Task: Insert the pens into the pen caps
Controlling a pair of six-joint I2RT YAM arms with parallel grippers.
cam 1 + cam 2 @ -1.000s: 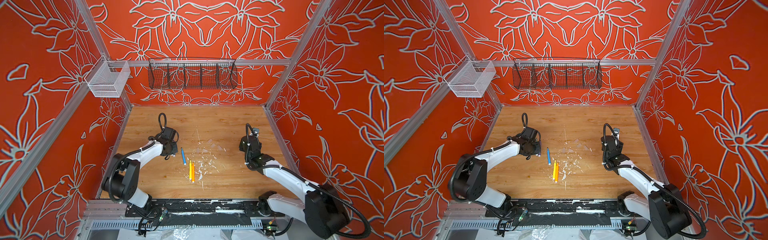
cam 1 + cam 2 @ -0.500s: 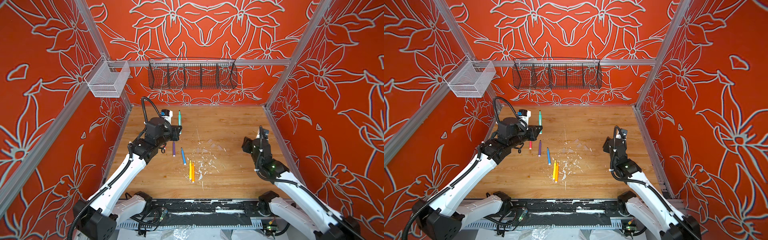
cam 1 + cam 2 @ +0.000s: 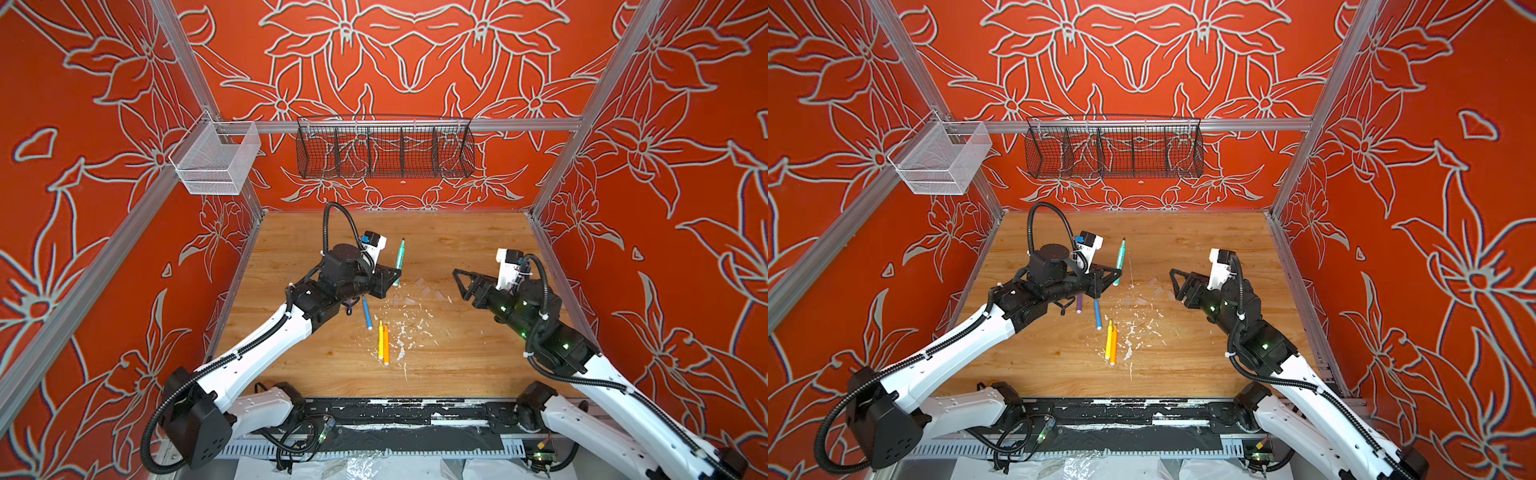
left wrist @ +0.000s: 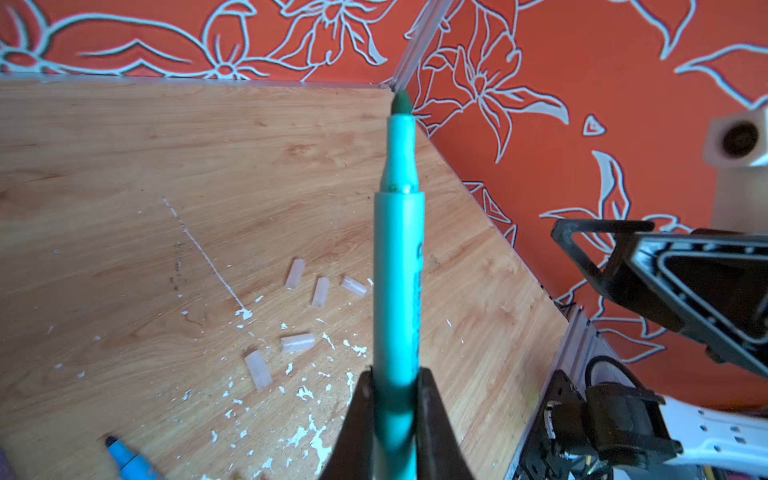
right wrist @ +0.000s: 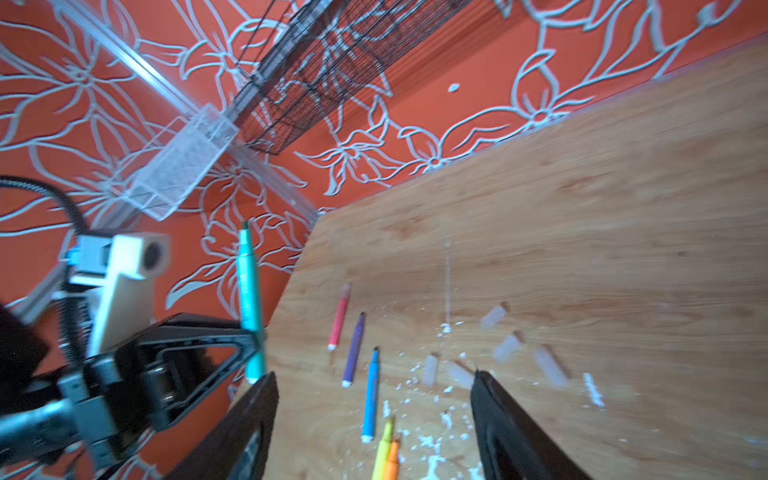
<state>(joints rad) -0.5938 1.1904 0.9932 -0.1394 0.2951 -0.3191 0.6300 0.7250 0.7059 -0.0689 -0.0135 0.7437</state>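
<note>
Grips green pen (image 4: 397, 270) low on the barrel with left gripper (image 4: 395, 386), jaws pinched tight around it. Holds it lifted clear of the table (image 3: 457, 361), bare tip up and outward, probably to offer that end to the right gripper.

Poses right gripper (image 3: 460, 284) opposite, above the wood, with jaws spread wide and nothing between them. Looks placed to close in on the green pen and take hold of it near the raised tip.

Finds the caps loose on the table between the two grippers, among white flecks (image 4: 307, 392), near one another but apart. Counts five in the left wrist view: small, cloudy-clear, short tapered tubes, all lying on their sides.

Shows the green pen as a slim teal barrel stepping down to a narrower neck and a dark felt tip, uncapped, with a pale lower end poking just below the jaws in the right wrist view.

Has the rest flat on the table, tips bare. Sets pink pen (image 5: 338, 318), purple pen (image 5: 353, 351) and blue pen (image 3: 367, 312) roughly side by side by the left gripper. Puts yellow pen (image 3: 380, 340) and orange pen (image 3: 386, 345) together, seemingly touching, nearer the robot's base.
</note>
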